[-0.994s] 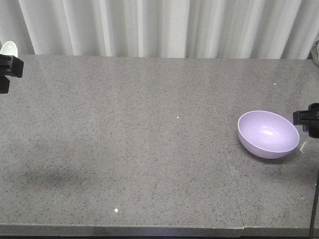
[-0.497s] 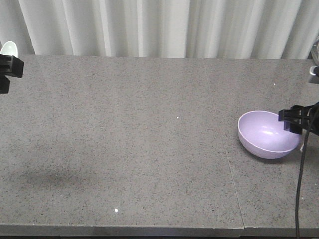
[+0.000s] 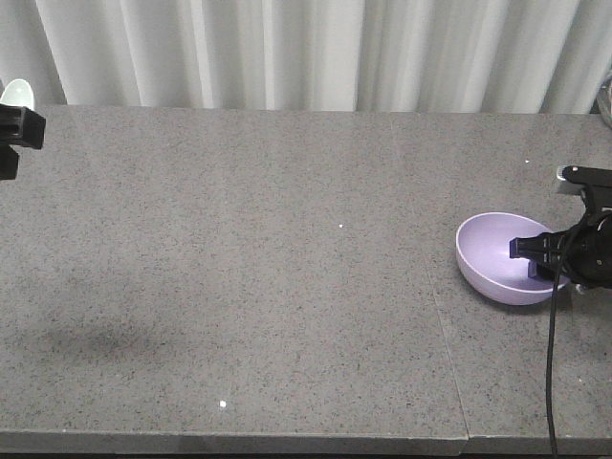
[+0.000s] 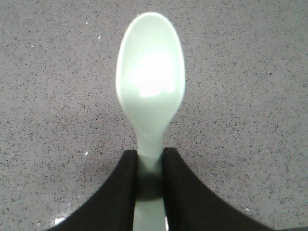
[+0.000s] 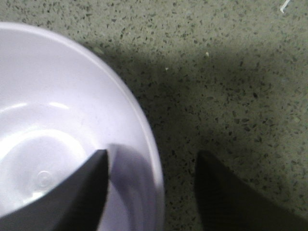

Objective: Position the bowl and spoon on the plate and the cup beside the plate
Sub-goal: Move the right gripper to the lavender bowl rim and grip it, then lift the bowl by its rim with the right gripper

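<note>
The lilac bowl (image 3: 497, 260) sits on the table at the right, upright on its base. My right gripper (image 3: 545, 260) is open and straddles its right rim. In the right wrist view one finger (image 5: 82, 192) is inside the bowl (image 5: 53, 120) and the other stands outside over the table; the right gripper (image 5: 153, 156) is not closed on the wall. My left gripper (image 3: 13, 129) hangs at the far left edge, shut on the handle of the mint-green spoon (image 3: 17, 93). The left wrist view shows the spoon (image 4: 150, 77) pointing forward from the left gripper (image 4: 150, 161). Plate and cup are out of view.
Speckled grey stone tabletop (image 3: 287, 268) with a seam (image 3: 445, 335) running front to back, left of the bowl. White curtains (image 3: 306, 48) hang behind the far edge. A black cable (image 3: 552, 382) drops from the right arm toward the front edge.
My right gripper has come in from the right edge, moving left and down until one finger is inside the bowl. The left gripper and spoon have stayed still.
</note>
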{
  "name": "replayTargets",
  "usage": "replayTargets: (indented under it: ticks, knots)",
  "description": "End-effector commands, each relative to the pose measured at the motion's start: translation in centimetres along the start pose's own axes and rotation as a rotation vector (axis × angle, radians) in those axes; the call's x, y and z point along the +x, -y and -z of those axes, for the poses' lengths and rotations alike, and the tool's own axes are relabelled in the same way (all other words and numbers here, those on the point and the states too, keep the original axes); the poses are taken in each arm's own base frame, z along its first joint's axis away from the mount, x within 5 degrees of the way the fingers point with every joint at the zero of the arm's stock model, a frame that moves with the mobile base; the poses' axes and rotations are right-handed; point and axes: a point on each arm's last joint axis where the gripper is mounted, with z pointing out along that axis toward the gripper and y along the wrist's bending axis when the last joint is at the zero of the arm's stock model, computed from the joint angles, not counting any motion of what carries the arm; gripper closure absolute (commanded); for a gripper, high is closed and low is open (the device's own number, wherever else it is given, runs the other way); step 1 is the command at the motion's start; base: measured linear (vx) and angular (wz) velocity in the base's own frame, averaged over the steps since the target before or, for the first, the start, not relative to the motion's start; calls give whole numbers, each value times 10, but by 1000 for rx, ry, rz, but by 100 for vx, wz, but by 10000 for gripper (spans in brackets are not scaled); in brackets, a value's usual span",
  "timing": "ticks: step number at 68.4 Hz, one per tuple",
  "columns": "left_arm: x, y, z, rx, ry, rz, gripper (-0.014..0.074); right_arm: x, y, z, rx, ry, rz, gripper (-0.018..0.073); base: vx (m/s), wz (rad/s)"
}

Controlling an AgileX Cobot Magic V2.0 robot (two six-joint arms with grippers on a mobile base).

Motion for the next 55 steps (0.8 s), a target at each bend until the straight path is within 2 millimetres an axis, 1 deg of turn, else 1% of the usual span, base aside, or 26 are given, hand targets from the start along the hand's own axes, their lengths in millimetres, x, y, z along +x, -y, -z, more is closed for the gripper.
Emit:
replayTargets:
  ticks: [1, 3, 5, 8, 11, 17, 24, 36, 38, 41, 42, 46, 48, 51, 52, 55]
  knots:
    - [-2, 0, 15, 16, 62, 6, 603, -16, 1, 17, 0, 107, 3, 344, 0, 0]
    - [-2, 0, 15, 16, 62, 6, 603, -16, 1, 17, 0, 106, 2, 379, 0, 0]
    - [-2, 0, 15, 16, 62, 6, 603, -16, 1, 17, 0, 105, 2, 440, 0, 0]
    - [-2, 0, 15, 16, 62, 6, 603, -16, 1, 17, 0, 103, 2, 500, 0, 0]
    - [-2, 0, 15, 16, 62, 6, 603, -16, 1, 18, 0, 103, 2, 579, 0, 0]
    - [-2, 0, 15, 16, 62, 6, 603, -16, 1, 23, -4, 110, -1, 572, 0, 0]
    - [-2, 0, 15, 16, 62, 6, 603, -17, -1, 40, -14, 138, -10, 570, 0, 0]
    - [-2, 0, 15, 16, 62, 6, 603, -15, -3, 90, -27, 220, -8, 568, 0, 0]
    - [-2, 0, 15, 16, 62, 6, 603, -14, -4, 103, -29, 242, -6, 566, 0, 0]
    - [-2, 0, 15, 16, 62, 6, 603, -11, -4, 116, -32, 262, -4, 566, 0, 0]
    - [-2, 0, 15, 16, 62, 6, 603, -9, -4, 125, -34, 275, -3, 566, 0, 0]
    - [-2, 0, 15, 16, 62, 6, 603, -5, -5, 144, -37, 309, 0, 566, 0, 0]
    - [-2, 0, 15, 16, 62, 6, 603, -1, -5, 158, -40, 335, 3, 565, 0, 0]
    - [-2, 0, 15, 16, 62, 6, 603, 3, -6, 171, -42, 358, 5, 565, 0, 0]
    - [-2, 0, 15, 16, 62, 6, 603, 6, -6, 178, -42, 371, 7, 565, 0, 0]
    - [-2, 0, 15, 16, 62, 6, 603, 13, -6, 193, -42, 392, 13, 565, 0, 0]
